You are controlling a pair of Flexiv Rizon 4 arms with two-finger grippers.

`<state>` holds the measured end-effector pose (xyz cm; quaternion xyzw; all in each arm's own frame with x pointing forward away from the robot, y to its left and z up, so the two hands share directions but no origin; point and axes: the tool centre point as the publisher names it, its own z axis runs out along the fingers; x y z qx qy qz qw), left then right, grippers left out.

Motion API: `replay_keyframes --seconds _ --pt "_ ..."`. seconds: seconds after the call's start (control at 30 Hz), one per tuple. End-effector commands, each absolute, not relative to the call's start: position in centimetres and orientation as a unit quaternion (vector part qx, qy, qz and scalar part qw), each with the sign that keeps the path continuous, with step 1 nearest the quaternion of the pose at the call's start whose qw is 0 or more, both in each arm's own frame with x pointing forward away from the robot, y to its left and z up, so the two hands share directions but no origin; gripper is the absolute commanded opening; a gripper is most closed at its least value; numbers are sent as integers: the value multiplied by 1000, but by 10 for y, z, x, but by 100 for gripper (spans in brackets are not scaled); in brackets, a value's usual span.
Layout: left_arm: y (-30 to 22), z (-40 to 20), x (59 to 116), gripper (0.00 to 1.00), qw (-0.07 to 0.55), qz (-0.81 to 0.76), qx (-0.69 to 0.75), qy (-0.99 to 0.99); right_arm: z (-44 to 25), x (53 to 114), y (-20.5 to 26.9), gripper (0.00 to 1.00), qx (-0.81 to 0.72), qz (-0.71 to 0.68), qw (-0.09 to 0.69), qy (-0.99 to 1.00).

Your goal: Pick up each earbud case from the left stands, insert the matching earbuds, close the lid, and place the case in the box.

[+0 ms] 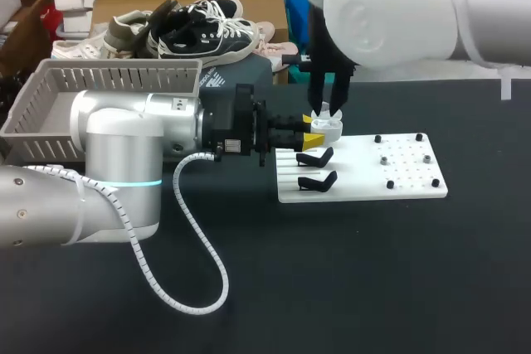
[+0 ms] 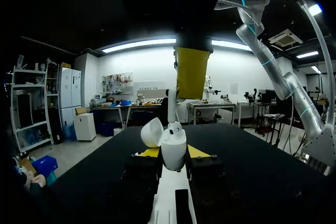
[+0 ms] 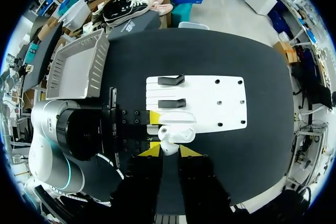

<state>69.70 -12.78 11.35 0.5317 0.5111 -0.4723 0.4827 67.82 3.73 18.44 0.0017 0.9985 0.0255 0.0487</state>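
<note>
Head view: left arm enters from the left, lying low across the table. Left gripper (image 1: 313, 138) is clamped on the white earbud case (image 1: 328, 128), one yellow tip on each side. The case is held at the far-left corner of the white board (image 1: 398, 178), just beside the two black stands (image 1: 315, 157). Right arm enters from the upper right. Right gripper (image 1: 328, 112) points straight down, directly over the case. Grey box (image 1: 124, 65) sits well apart at the table's far left.

Left wrist view: case upright between the left gripper's two yellow pads, both touching it. Lid (image 2: 152, 132) hinged open to one side. An earbud (image 2: 176, 127) stands in the case, its top showing above the rim. Right gripper hangs directly above it, holding an earbud.

Right wrist view: looking straight down. Case directly under the right gripper, at the board's edge, with the left gripper closed on it from the side. The right gripper holds an earbud, its fingers nearly closed. Both stands are bare.
</note>
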Motion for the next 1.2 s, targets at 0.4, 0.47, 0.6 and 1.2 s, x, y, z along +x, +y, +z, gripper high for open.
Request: replay_keyframes --seconds 0.4,0.47,0.6,1.2 --pt "-128 113 696 0 484 -471 531 511 180 672 35 0 -36 34 65 997" --pt "-128 113 696 0 484 -471 531 511 179 673 35 0 -38 33 65 997" --pt "-128 113 696 0 484 -471 531 511 178 675 35 0 -39 33 64 997" --pt "-128 113 696 0 484 -471 531 511 169 681 39 0 -35 27 69 997"
